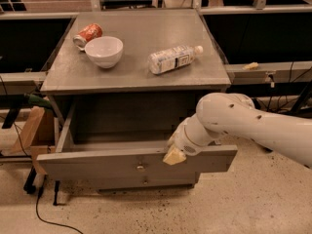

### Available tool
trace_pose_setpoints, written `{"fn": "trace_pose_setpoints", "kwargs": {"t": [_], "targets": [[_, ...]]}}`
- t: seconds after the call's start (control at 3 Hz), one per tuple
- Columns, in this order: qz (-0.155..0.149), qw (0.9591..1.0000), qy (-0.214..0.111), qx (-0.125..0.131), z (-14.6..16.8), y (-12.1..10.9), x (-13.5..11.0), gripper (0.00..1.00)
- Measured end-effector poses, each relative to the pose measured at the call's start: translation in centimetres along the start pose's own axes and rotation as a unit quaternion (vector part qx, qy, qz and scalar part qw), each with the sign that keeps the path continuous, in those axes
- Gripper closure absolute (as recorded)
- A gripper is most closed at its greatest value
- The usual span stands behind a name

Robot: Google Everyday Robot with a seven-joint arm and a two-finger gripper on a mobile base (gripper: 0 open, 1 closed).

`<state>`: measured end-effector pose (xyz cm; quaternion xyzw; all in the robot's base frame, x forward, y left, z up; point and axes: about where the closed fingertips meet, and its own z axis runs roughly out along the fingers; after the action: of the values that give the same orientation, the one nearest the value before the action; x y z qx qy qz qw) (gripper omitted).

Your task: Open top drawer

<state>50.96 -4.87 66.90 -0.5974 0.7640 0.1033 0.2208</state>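
My claw (174,156) sits at the upper lip of the top drawer (97,165), right of its brass knob (140,167). I judge it is placed there to drag the front forward. Whether it is spread or pinching, I cannot tell. The drawer juts well out past the desk's (146,77) front edge. On top are one bowl (104,50) and one tipped can (88,34) near the back-left corner, and one bottle (174,58) lying toward the right edge.
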Motion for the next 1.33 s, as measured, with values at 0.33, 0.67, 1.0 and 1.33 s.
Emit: {"fn": "trace_pose_setpoints", "kwargs": {"t": [0.33,0.67,1.0,1.33], "targets": [[-0.007,0.9999,0.015,0.002,-0.6,1.1,1.8,1.0],[-0.012,0.9997,0.023,-0.002,-1.1,2.3,3.0,0.81],[-0.012,0.9997,0.023,-0.002,-1.0,2.3,2.8,0.58],[-0.015,0.9996,0.024,-0.005,-1.1,2.8,2.8,0.35]]}}
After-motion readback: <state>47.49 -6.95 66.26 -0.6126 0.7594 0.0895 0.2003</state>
